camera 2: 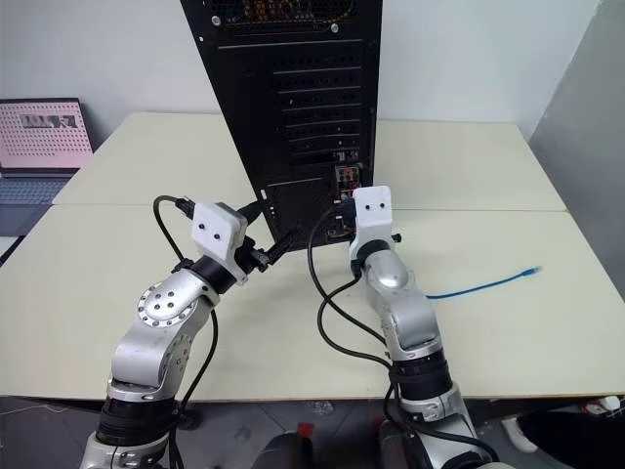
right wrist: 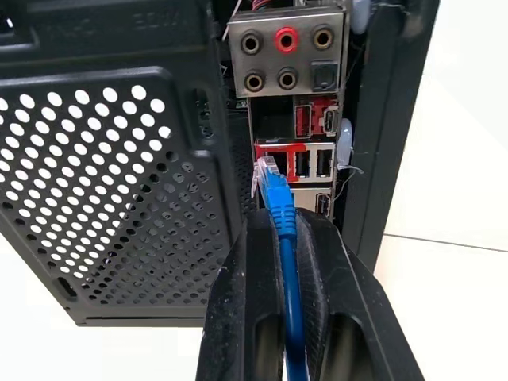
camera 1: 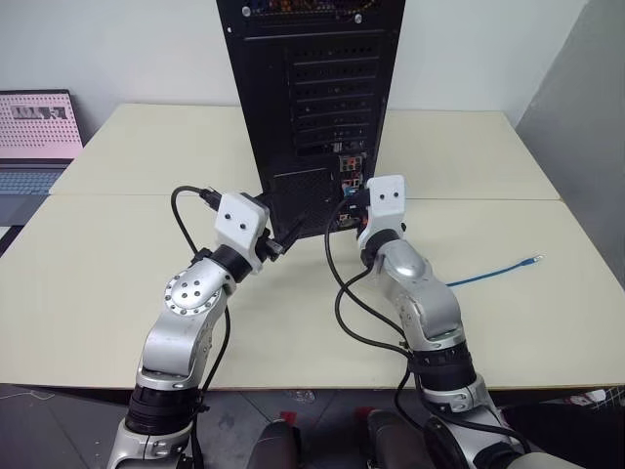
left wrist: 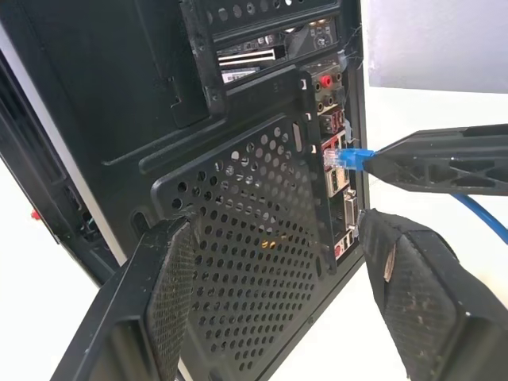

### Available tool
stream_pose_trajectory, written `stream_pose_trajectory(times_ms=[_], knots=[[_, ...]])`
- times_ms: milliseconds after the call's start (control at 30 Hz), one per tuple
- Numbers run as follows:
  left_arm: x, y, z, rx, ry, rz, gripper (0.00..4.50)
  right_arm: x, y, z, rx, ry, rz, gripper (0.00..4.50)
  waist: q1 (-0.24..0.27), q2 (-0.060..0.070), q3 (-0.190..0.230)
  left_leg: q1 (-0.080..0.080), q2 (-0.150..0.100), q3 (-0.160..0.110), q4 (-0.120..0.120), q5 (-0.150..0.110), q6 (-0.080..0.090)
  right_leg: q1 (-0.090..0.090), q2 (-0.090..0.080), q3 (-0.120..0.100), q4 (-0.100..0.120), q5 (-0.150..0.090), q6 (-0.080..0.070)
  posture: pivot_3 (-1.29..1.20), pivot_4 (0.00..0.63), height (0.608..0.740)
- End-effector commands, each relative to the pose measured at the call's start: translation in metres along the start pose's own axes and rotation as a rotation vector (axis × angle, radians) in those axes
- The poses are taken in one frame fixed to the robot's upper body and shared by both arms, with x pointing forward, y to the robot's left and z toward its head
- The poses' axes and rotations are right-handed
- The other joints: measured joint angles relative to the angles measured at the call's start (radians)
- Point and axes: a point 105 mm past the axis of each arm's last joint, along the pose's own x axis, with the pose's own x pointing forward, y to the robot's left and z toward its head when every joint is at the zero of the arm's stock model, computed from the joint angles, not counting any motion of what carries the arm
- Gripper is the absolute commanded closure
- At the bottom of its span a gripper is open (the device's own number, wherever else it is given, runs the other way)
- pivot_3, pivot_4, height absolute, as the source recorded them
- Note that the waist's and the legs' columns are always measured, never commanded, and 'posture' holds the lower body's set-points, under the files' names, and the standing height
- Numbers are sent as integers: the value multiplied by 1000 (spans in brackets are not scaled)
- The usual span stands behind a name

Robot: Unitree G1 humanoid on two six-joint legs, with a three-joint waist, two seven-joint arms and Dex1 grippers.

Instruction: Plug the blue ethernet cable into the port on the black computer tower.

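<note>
Right gripper (right wrist: 279,230) clenched on the blue ethernet cable (right wrist: 280,208), clear plug tip at the port (right wrist: 268,163) on the black computer tower (camera 1: 308,98), left gripper (left wrist: 270,294) released beside the tower's mesh grille (left wrist: 254,262), cable's far end trailing across the table (camera 1: 508,322).

A pale cream table (camera 1: 146,283) fills the middle of the frame, with a seam running across it. The black computer tower (camera 1: 312,98) stands upright on it at top centre. The blue ethernet cable (camera 1: 498,271) trails over the right side, its free plug lying on the tabletop.
</note>
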Motion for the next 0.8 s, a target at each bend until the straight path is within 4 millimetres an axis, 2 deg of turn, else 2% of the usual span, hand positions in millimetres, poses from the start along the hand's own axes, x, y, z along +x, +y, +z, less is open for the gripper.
stream_pose_trajectory(times_ms=[33, 533, 800], knots=[[-1, 5, 8, 35, -33, 12, 1173, 2, 4, 22, -4, -85, -2, 4500, 0, 0, 0, 0, 0, 0, 0, 0, 0, 0, 0, 0, 0, 0, 0, 0, 150, 740], [-1, 4, 8, 38, -36, 7, 1173, -2, -10, 23, 25, -83, -83, 4500, 1, 0, 0, 0, 0, 0, 0, 0, 0, 0, 0, 0, 0, 0, 0, 0, 150, 740], [-1, 4, 7, 42, -35, 6, 1173, -2, -10, 22, 34, -73, -85, 4500, 9, 0, 0, -1, 0, -1, 0, 0, 0, 0, -1, 0, -1, 0, 0, 0, 150, 740]])
